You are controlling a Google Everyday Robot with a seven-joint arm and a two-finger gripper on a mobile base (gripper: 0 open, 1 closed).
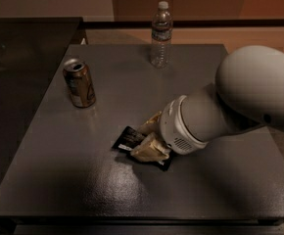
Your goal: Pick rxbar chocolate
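Diagonally, rxbar chocolate (126, 139) is held just above the table, long axis far-left to near-right; gripper (142, 140) fingers (149, 150) closed on it

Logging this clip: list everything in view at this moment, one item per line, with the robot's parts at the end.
rxbar chocolate: one, black wrapper with pale print, held just above the middle of the table, partly under the gripper
drink can: one, brown-gold, upright, on the table's left side
water bottle: one, clear plastic with a white cap, upright at the table's far edge
table: one, grey, fills most of the view
counter: one, dark, glossy, left of the table
gripper: one, pale tan, down at the rxbar chocolate
arm: one, white-grey, reaching in from the right
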